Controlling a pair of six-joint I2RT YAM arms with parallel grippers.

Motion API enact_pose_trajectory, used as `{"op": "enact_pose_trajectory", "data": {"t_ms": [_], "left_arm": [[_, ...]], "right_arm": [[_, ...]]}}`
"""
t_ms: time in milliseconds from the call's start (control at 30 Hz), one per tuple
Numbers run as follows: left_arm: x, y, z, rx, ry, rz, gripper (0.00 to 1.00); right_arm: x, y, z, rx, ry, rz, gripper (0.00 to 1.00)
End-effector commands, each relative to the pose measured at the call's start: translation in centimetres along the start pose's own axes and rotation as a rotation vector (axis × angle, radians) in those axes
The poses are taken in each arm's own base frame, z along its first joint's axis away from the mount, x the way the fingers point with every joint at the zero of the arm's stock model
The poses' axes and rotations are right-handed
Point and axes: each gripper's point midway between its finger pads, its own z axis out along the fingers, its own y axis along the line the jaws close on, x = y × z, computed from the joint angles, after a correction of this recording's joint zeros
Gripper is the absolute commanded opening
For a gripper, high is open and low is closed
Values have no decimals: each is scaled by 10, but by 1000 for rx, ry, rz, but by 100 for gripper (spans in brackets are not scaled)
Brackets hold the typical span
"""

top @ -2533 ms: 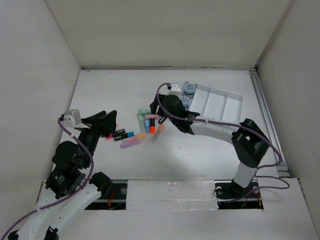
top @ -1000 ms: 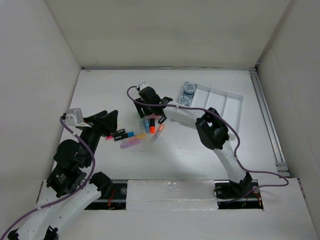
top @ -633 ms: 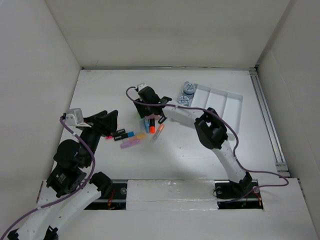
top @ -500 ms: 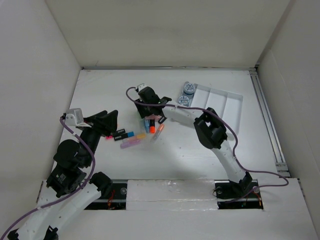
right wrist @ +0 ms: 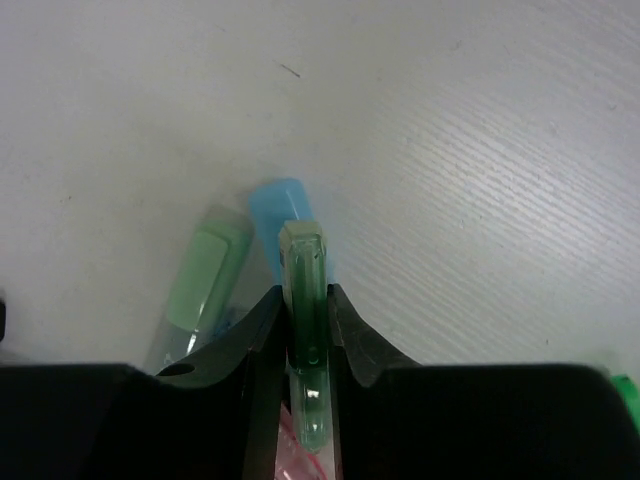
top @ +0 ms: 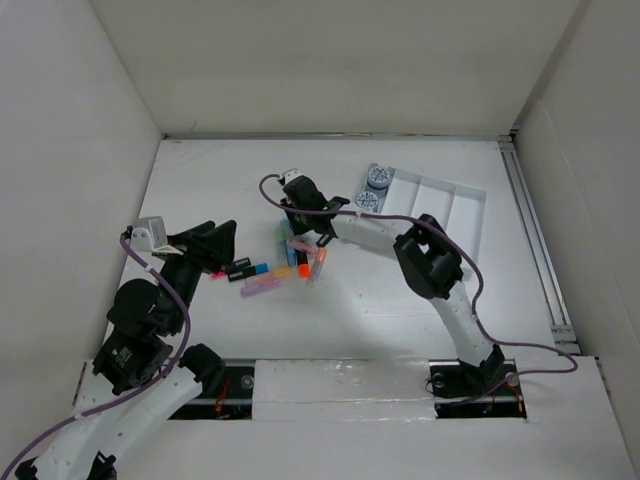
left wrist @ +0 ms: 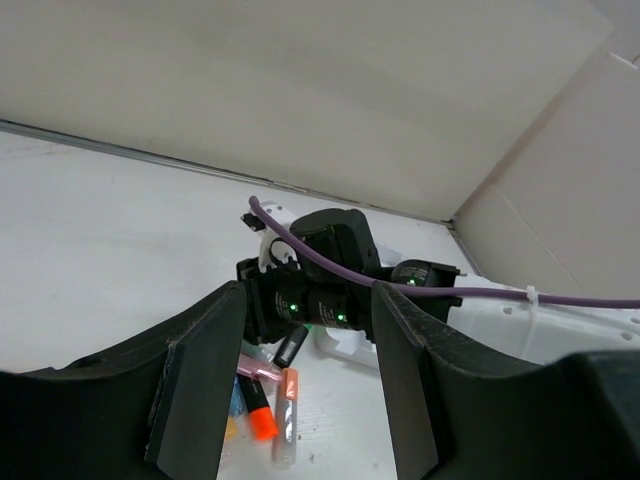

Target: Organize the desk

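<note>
Green highlighter (right wrist: 302,262) is clamped in right gripper (right wrist: 305,305) over the desk (top: 400,300) — left gripper (left wrist: 308,300) held wide, empty.

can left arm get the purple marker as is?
Likely yes: the left gripper is open and the purple marker lies uncovered at the pile's near edge; the right gripper grips a green marker farther back.

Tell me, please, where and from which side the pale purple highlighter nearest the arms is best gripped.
Grip the pale purple highlighter mid-barrel, straight down from above, jaws across its width. It lies flat on the desk with its near side free; the black-and-blue marker lies close beyond it, so a centred pinch seems safest.
</note>
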Motion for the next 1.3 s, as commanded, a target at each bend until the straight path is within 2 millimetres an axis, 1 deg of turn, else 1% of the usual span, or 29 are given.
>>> {"op": "enact_pose_trajectory", "data": {"t_ms": [0,67,100,167,200,233,300,333,367,400,433,467,500,533,567,600,633,667,700,767,800,933,967,1000,1033,1067,1167,1233,1267], "left_arm": [[-8,-5,1,25,-37,-4,49],[-7,-5,1,25,-37,-6,49],[-8,-5,1,26,-39,-5,49],[-7,-5,1,25,-36,-4,49],[-8,-5,1,26,-38,-5,49],[-8,-4,1,25,-39,-5,49],[-8,-5,0,27,-41,-6,49],[-8,-5,0,28,-39,-5,49],[-9,-5,0,28,-43,-7,49],[-8,-5,0,29,-38,-5,49],[-9,-5,0,30,-41,-7,49],[-9,-6,0,32,-40,-7,49],[-8,-6,0,34,-38,-9,49],[-9,-6,0,35,-39,-6,49],[-8,-7,0,36,-38,-8,49],[-8,-7,0,38,-38,-8,49],[-8,-6,0,36,-38,-9,49],[-8,-7,0,38,-39,-9,49],[-9,-7,0,39,-39,-8,49],[-6,-7,1,36,-31,-5,49],[-6,-7,2,37,-32,-6,49],[-5,-6,3,29,-29,-2,49],[-5,-6,3,32,-28,-2,49],[-5,-6,3,32,-28,-2,49],[-5,-7,4,31,-27,-1,49],[-5,-7,4,31,-25,-1,49],[-5,-6,3,29,-29,-3,49],[-5,-6,3,30,-27,-1,49],[-6,-6,2,30,-32,-3,49]], "right_arm": [[-57,4,-42,-48,-169,101,17],[-77,0,-57,-54,-244,144,14],[-94,2,-76,-73,-295,184,13],[-101,-5,-89,-76,-345,233,8],[-105,-19,-95,-62,-358,285,7],[-119,-23,-114,-79,-424,315,5],[-129,-44,-131,-69,-489,400,5],[-141,-52,-154,-71,-539,432,5],[-127,-67,-154,-28,-536,464,5],[-128,-76,-163,-21,-562,521,5],[-134,-98,-174,-3,-613,568,5],[-124,-111,-185,5,-621,599,5],[-122,-123,-190,8,-635,662,5],[-120,-151,-197,45,-661,710,5],[-117,-165,-205,69,-683,743,5],[-102,-179,-201,91,-673,788,5],[-94,-192,-198,113,-665,816,5],[-86,-216,-196,145,-658,849,6],[-73,-226,-184,161,-617,879,6],[-60,-248,-172,175,-566,905,6],[-47,-256,-158,196,-523,928,6],[-33,-290,-143,242,-501,1004,6],[-30,-297,-138,243,-482,1024,11],[-28,-297,-137,245,-474,1031,11],[-27,-303,-135,253,-474,1041,20],[-30,-302,-135,245,-477,1039,41],[-37,-302,-142,243,-496,1033,66],[-37,-302,-145,244,-501,1034,69],[-43,-301,-154,241,-522,1030,70]]}}
